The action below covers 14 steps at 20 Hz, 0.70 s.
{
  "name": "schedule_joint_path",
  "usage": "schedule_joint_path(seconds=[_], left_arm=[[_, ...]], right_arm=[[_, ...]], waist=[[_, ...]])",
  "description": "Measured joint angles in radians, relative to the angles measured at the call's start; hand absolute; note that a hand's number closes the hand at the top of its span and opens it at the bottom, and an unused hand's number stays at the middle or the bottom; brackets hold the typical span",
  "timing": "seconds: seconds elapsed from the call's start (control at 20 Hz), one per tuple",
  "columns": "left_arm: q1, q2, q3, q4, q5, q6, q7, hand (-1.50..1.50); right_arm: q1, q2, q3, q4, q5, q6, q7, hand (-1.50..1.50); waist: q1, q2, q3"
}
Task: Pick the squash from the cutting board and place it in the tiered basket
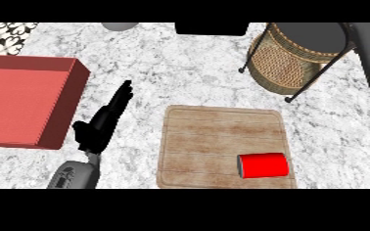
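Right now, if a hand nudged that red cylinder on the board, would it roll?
Probably: the red cylinder seems to lie on its side on the board, so a nudge across its length could roll it, perhaps off the near edge. It looks smooth, so it may slip. Its crisp shape suggests stiff, not floppy.
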Motion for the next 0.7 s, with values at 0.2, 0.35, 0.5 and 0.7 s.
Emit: schedule_joint_path(seconds=[0.2,0.35,0.5,0.7], left_arm=[[0.005,0.006,0.012,-0.006,0.009,-0.007,0.004,0.0],[0.0,0.006,0.015,0.002,0.004,-0.009,-0.002,0.0],[-0.01,0.004,0.016,-0.002,0.004,-0.013,0.01,0.0],[0.008,0.011,0.026,-0.025,0.012,-0.018,0.025,0.0]], right_arm=[[-0.021,0.025,-0.083,0.044,-0.081,-0.002,0.087,-1.5],[-0.027,0.031,-0.129,0.06,-0.124,-0.021,0.103,-1.5],[-0.034,0.035,-0.16,0.07,-0.146,-0.071,0.083,-1.5],[-0.032,0.001,-0.165,0.051,-0.127,-0.169,0.068,-1.5]], waist=[[-0.006,-0.004,0.0],[-0.011,-0.005,0.001],[-0.011,-0.005,0.001],[-0.013,-0.007,0.0]])
